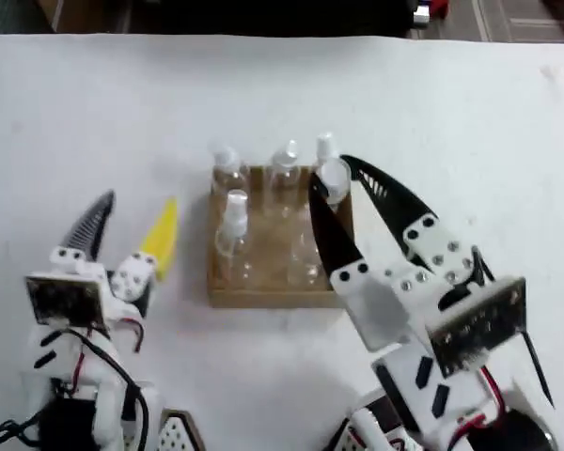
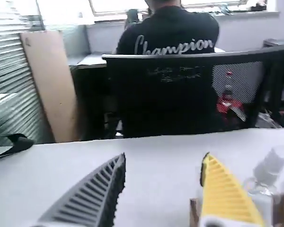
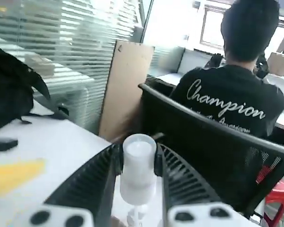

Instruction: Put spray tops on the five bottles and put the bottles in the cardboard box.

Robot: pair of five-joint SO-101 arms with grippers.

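Observation:
A cardboard box (image 1: 263, 293) sits mid-table with several clear bottles standing in it, each with a white spray top, such as one at the front left (image 1: 235, 225) and one at the back (image 1: 284, 162). My right gripper (image 1: 330, 172) hangs over the box's back right corner, its black fingers shut on the capped spray top of a bottle (image 1: 333, 178). The right wrist view shows that white top (image 3: 138, 165) pinched between the fingers (image 3: 92, 182). My left gripper (image 1: 139, 202) rests left of the box, open and empty, with one grey and one yellow finger (image 2: 225, 191).
The white table (image 1: 451, 103) stretches wide behind and to both sides of the box. In the left wrist view a bottle (image 2: 267, 170) shows beside the yellow finger. Beyond the table's far edge stands a black office chair (image 2: 189, 90) with a person seated in it.

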